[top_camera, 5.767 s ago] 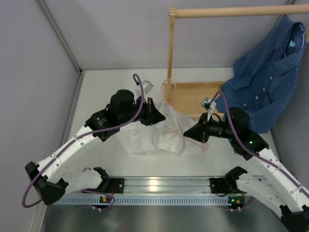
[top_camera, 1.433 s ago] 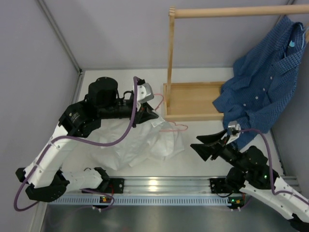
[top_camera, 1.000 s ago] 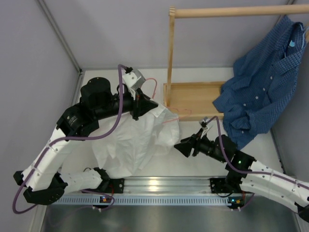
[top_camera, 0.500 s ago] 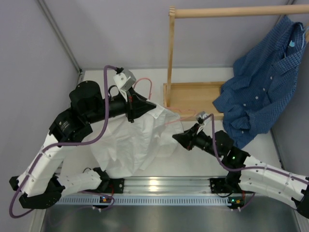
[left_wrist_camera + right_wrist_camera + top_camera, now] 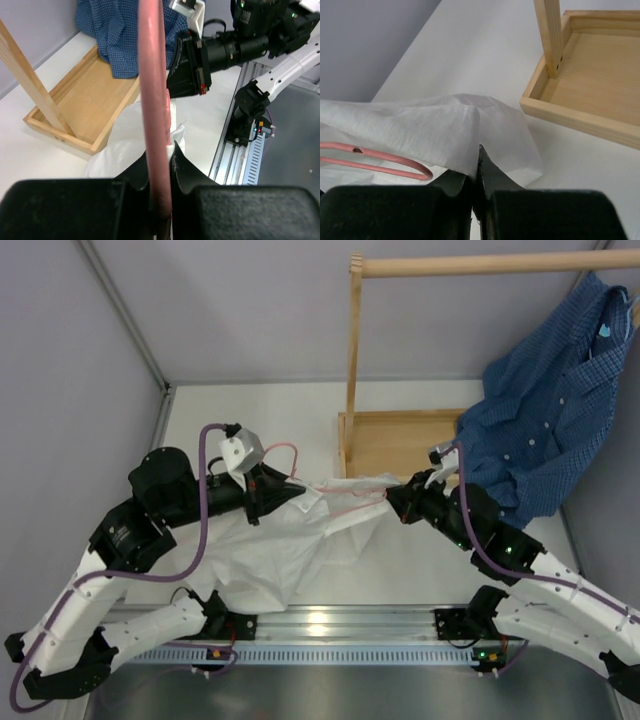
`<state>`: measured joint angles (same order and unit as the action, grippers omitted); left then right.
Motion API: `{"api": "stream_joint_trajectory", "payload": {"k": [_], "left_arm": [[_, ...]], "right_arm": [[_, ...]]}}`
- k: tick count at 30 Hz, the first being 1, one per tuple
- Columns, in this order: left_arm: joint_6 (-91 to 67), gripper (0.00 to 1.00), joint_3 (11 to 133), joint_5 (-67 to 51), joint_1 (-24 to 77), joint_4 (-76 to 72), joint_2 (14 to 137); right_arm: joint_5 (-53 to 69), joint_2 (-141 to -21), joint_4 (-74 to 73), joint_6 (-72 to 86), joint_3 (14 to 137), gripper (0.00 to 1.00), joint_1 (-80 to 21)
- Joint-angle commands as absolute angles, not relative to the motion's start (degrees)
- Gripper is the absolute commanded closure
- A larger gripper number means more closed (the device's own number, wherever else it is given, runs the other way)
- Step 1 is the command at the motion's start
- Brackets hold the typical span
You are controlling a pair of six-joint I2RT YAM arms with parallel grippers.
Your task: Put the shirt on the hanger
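The left gripper [image 5: 161, 162] is shut tight on the hanger [image 5: 152, 85]. The pink wire goes right between its two fingers, and they press on it from both sides. In the top view this gripper sits at about 9 o'clock from the middle of the table [image 5: 290, 405]. The hook of the hanger curls up just past it, toward 12 o'clock. The rest of the pink wire runs off toward 3 o'clock and meets the shirt [image 5: 285, 555].

The shirt is white and thin and full of wrinkles. Its top part is pulled out long between the two grippers. The bigger part droops down toward 7 o'clock and hangs loose above the table, near the arm bases.

The right gripper [image 5: 398, 502] is at the 3 o'clock end of the shirt. Its fingers are pressed together on a thin edge of the white cloth. In its own camera, the round end of the pink wire shows at 9 o'clock, just beside the cloth. I cannot tell if the wire is inside the shirt or only lying against it.

A wooden tray [image 5: 395, 445] sits at 1 o'clock. A post [image 5: 354, 350] stands up from its left side and holds a rail [image 5: 480, 265] across the top. A blue checked shirt [image 5: 550, 410] hangs from the rail at 2 o'clock.
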<state>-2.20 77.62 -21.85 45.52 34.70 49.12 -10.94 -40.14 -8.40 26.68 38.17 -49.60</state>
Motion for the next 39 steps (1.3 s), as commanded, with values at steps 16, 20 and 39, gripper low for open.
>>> {"api": "stream_joint_trajectory", "payload": {"k": [16, 20, 39], "left_arm": [[-2.9, 1.0, 76.46, -0.62, 45.44, 36.21, 49.65], [-5.62, 1.0, 80.32, -0.08, 45.44, 36.04, 54.48], [-13.89, 1.0, 70.59, -0.62, 44.65, 14.24, 54.32]], "right_arm": [[1.74, -46.06, -15.4, 20.48, 52.56, 1.0, -49.13], [2.98, -46.4, -13.19, 20.13, 52.82, 1.0, -53.07], [-21.0, -38.96, -9.29, 30.14, 32.52, 0.53, -66.27]]}}
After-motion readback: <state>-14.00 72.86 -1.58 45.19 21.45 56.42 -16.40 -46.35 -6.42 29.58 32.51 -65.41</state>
